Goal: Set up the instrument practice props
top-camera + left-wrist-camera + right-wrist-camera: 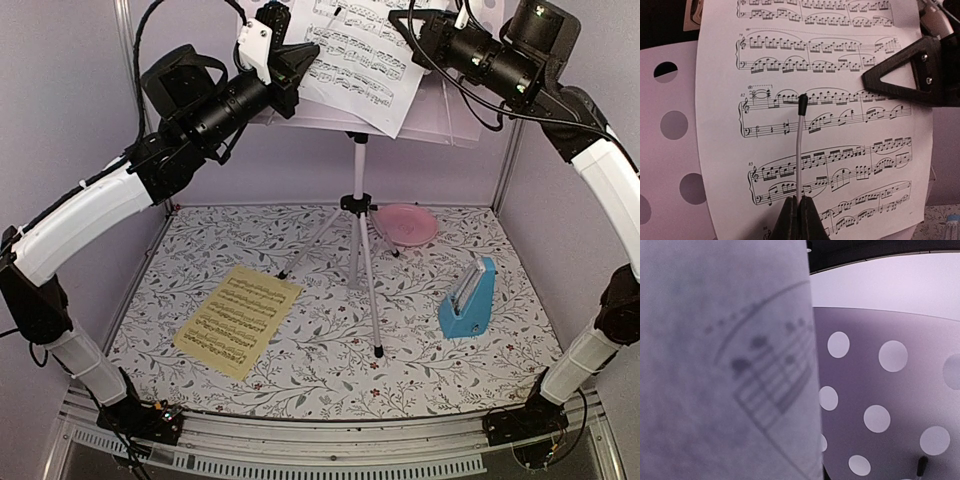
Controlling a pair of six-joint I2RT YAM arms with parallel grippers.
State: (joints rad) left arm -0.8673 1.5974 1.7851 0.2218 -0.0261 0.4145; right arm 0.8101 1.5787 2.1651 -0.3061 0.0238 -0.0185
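The silver tripod music stand [358,235] stands mid-table, its perforated pale desk [445,112] at the top. The white sheet of music [360,60] lies tilted against the desk. My left gripper [300,62] is shut on the stand's thin wire page holder [799,150], which lies over the sheet [840,150]. My right gripper [412,22] is at the sheet's upper right edge. One of its fingers [900,75] lies on the paper, and the sheet [715,365] fills the left half of its view. The yellow sheet [238,320] lies flat front left. The blue metronome [468,300] stands right.
A pink round plate [405,223] sits behind the stand's right leg. The tripod legs [372,310] spread over the floral mat. Pale walls close in the back and both sides. The desk's holes show in the right wrist view [890,390].
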